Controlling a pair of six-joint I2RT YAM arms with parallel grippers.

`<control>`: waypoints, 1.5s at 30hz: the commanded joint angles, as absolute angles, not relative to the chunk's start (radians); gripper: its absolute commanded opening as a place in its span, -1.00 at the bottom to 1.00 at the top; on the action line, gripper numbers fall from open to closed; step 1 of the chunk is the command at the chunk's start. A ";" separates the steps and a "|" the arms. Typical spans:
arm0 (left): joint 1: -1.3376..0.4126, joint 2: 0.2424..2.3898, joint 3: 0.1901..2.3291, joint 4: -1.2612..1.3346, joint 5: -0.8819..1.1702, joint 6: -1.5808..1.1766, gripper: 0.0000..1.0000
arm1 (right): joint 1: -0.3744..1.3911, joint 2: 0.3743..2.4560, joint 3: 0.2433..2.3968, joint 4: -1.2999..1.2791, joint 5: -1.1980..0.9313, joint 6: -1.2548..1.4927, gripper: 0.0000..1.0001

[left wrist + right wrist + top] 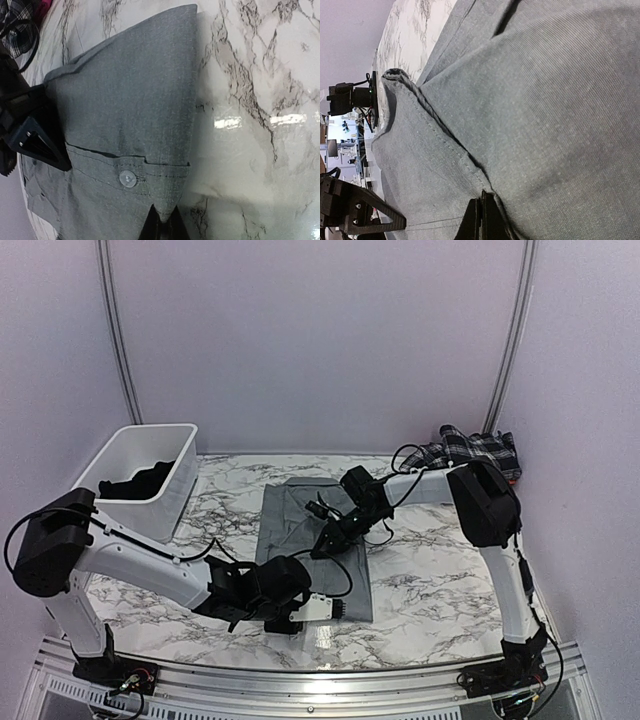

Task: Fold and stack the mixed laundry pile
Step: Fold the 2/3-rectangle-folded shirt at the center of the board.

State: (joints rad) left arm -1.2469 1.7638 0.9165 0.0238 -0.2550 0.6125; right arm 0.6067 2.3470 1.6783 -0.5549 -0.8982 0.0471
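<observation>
1. Grey shirt [283, 530]: lies spread flat on the counter [430, 570], directly under both hands. It is the garment being folded.
2. Left hand [336, 608]: closed on the bottom hem, by the buttoned front, at the shirt's near edge. One button [128, 178] sits just beyond its fingertips.
3. Right hand [322, 548]: closed, with its fingertips at a fold near the shirt's middle. Whether cloth is caught between them cannot be told.
4. Step in hand, as a judgement: the hem fold of a later garment, with stacking already begun.
5. Next move, as a judgement: the left hand should carry the bottom hem away from itself, over the body of the shirt towards the right hand, and that hand should pin the crease.
6. Count: one grey shirt and two hands. One basket [178, 455] stands far to the outer side of the left hand and holds one black cloth [140, 483]. One plaid piece [470, 448] and one red-pink piece [46, 5] lie well beyond the right hand.
</observation>
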 commanded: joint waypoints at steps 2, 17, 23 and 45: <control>-1.269 1.677 1.042 -0.188 -0.249 0.535 -1.00 | 0.644 2.312 1.559 -0.584 -0.810 0.040 -1.00; -1.272 1.487 1.185 -0.496 -0.010 0.397 -1.00 | 0.760 2.007 1.327 -0.639 -0.913 0.017 -0.81; -1.265 1.512 1.230 -0.543 0.036 0.444 -1.00 | 0.637 2.047 1.571 -0.677 -0.842 0.033 -0.41; -1.143 1.647 1.424 -0.650 0.264 0.492 -1.00 | 0.596 2.371 1.822 -0.729 -0.592 -0.066 -0.41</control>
State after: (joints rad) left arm -1.1481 1.6505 1.3640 -0.5777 0.1722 0.5049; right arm 0.5465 2.3913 1.9034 -0.6907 -0.6075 -0.0341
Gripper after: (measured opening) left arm 0.018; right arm 0.305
